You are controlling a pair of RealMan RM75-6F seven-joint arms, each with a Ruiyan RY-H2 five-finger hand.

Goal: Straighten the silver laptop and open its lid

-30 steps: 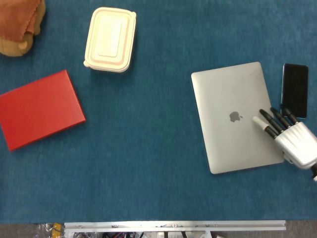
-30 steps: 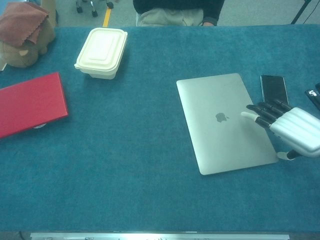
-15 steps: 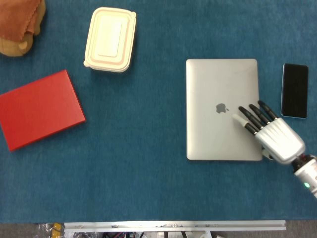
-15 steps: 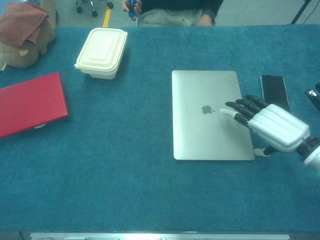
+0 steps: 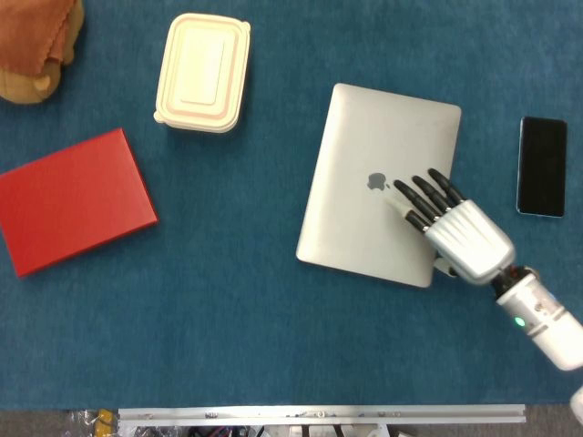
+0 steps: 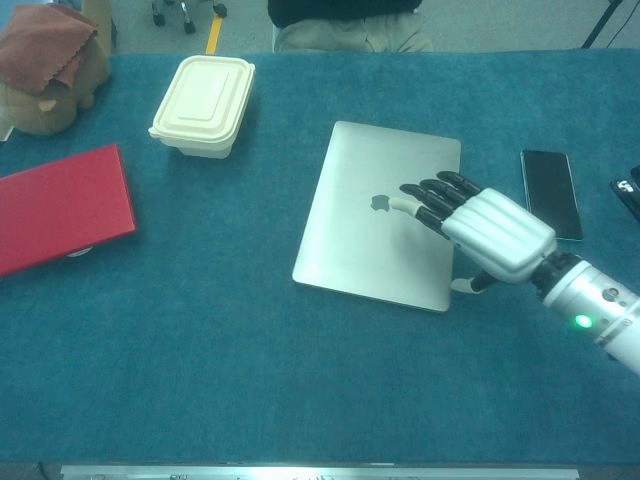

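Head view: right robot hand [image 5: 455, 233] flat on closed silver laptop [image 5: 373, 155], fingers spread, gripping nothing. Laptop lying askew on blue table [image 5: 246, 300], phone [image 5: 542, 166] nearby.

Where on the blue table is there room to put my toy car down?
The biggest bare patch is the table in front, between the red book and the silver laptop. It is crowded on the right, where the right hand rests on the laptop beside the black phone.

blue table [image 5: 273, 346], silver laptop [image 5: 364, 146], red book [image 5: 73, 200], phone [image 5: 542, 166], lidded container [image 5: 202, 73]
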